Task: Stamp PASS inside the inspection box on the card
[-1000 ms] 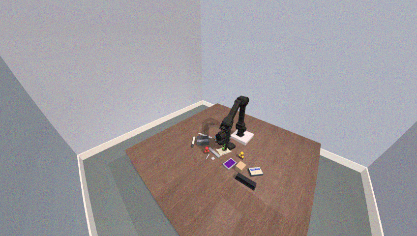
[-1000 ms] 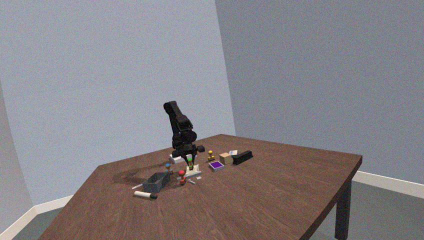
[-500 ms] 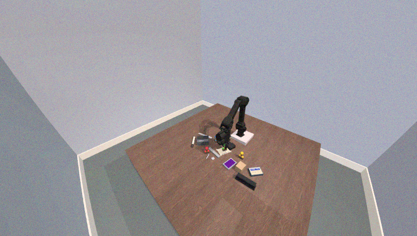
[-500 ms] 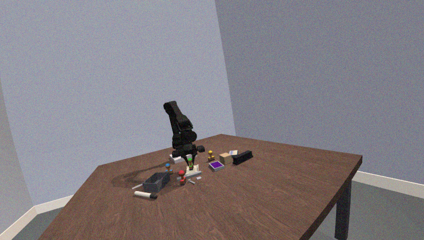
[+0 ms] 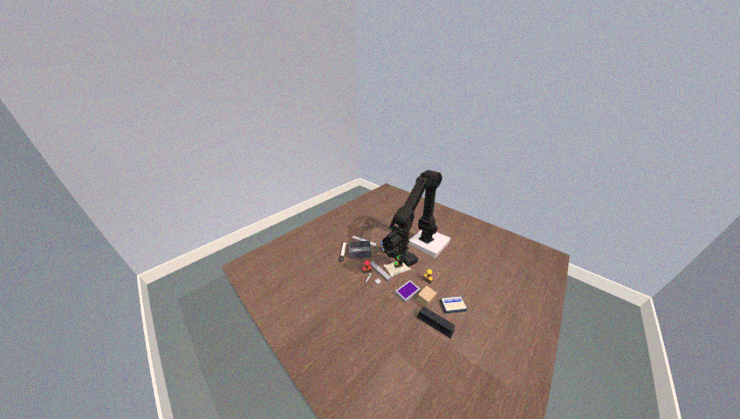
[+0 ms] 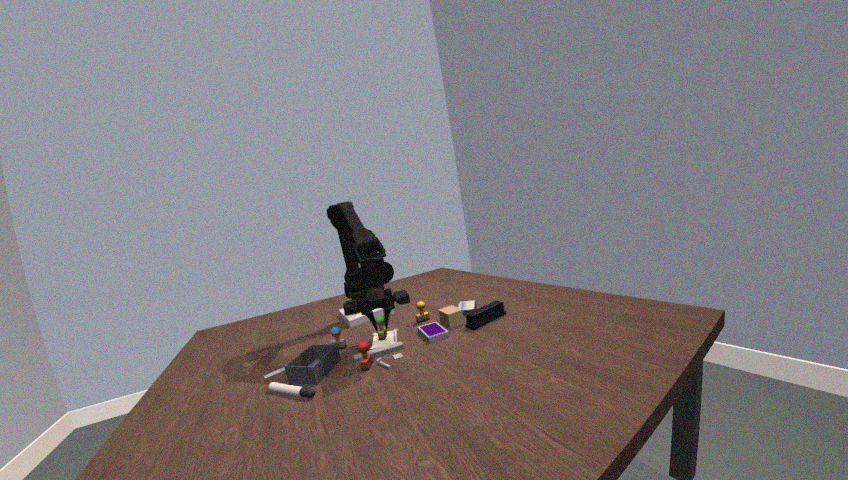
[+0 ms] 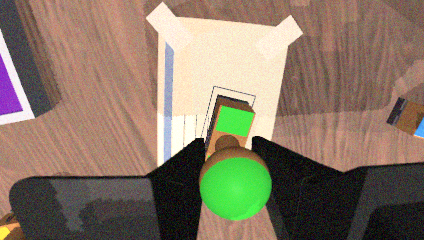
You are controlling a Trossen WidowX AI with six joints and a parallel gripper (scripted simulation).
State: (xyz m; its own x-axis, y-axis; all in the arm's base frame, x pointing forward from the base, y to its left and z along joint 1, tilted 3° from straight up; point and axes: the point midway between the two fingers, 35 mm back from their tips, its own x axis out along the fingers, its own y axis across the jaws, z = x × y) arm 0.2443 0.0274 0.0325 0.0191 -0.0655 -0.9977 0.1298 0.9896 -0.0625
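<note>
My gripper (image 7: 228,145) (image 6: 381,330) is shut on the green stamp (image 7: 235,187) (image 6: 379,319), holding it by its handle below the green knob. The stamp stands over the outlined box (image 7: 235,90) on the cream card (image 7: 225,60) (image 6: 390,342). In the wrist view its wooden base covers most of the box. I cannot tell whether the base touches the card or hangs just above it. Any print under it is hidden. The card is taped at two corners. The purple ink pad (image 5: 407,291) (image 6: 432,330) (image 7: 9,92) lies open to one side of the card.
A red stamp (image 5: 366,266) (image 6: 364,355), a blue stamp (image 6: 336,337) and a yellow stamp (image 5: 428,275) (image 6: 421,311) stand around the card. A dark open bin (image 6: 312,364), a grey bar (image 5: 380,270), a white marker (image 6: 288,389), a tan block (image 5: 427,294) and a black bar (image 5: 435,321) are also there.
</note>
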